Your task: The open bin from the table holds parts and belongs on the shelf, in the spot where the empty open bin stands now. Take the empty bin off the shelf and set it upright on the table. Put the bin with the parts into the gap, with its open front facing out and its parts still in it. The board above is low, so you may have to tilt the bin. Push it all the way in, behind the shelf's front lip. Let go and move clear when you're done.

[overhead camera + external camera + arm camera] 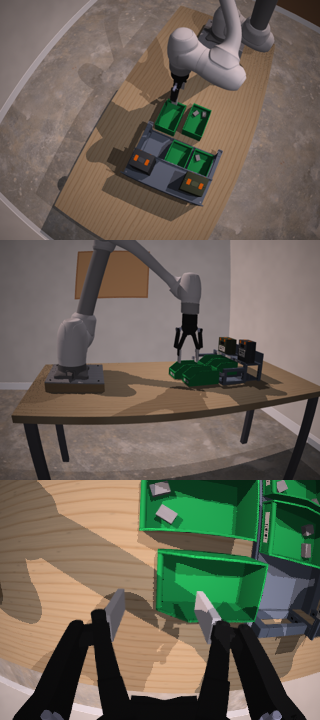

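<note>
My gripper (174,102) (188,361) (160,600) is open, with nothing between its fingers. Its fingertips are above the robot-side end of the empty green bin (169,117) (204,377) (205,582), which stands upright on the table. The green bin with parts (192,125) (174,370) (210,510) stands upright beside it, holding grey parts (195,113) (166,513). The grey shelf (162,173) (259,370) has a gap (156,143) (282,587) in its lower level, at the left end in the top view. The gap's deep end is hidden there by the upper board.
Two more green bins (178,152) (200,165) stand in the lower level beside the gap; at least one holds parts. A black box (142,161) (247,352) and an olive box (194,184) (227,345) stand on the upper board. Side rails flank the shelf's front.
</note>
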